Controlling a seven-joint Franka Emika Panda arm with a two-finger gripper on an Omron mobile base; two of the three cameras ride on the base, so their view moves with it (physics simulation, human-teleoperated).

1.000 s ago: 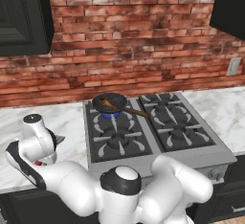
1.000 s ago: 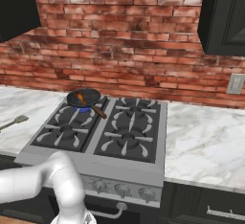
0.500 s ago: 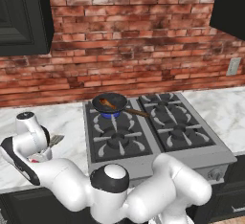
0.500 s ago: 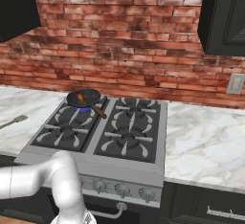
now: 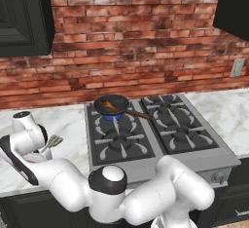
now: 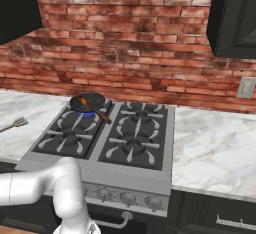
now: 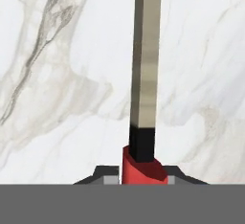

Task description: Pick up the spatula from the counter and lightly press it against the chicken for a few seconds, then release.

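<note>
The spatula (image 7: pixel 143 74) lies flat on the white marble counter, its metal shaft running away from me and its red handle end at my hand. My gripper (image 7: pixel 143 177) sits low over that red end, with its fingertips tight against both sides. In the left base view the slotted spatula head (image 5: pixel 54 141) sticks out to the right of my hand, left of the stove. The right base view has the spatula (image 6: pixel 15 124) at the far left. The chicken (image 5: pixel 109 106) (image 6: pixel 84 101) is a small brown piece in the black pan (image 5: pixel 118 103) on the back left burner.
The pan's handle (image 5: pixel 142 115) points right and forward over the stove (image 5: pixel 160 139). A blue flame burns under the pan. The brick wall stands behind, with dark cabinets above on both sides. Marble counter (image 6: pixel 215 148) stretches right of the stove.
My hand has shifted a little left and settled over the spatula's handle. The spatula has shifted and turned a little; the pan and chicken lie where they were.
</note>
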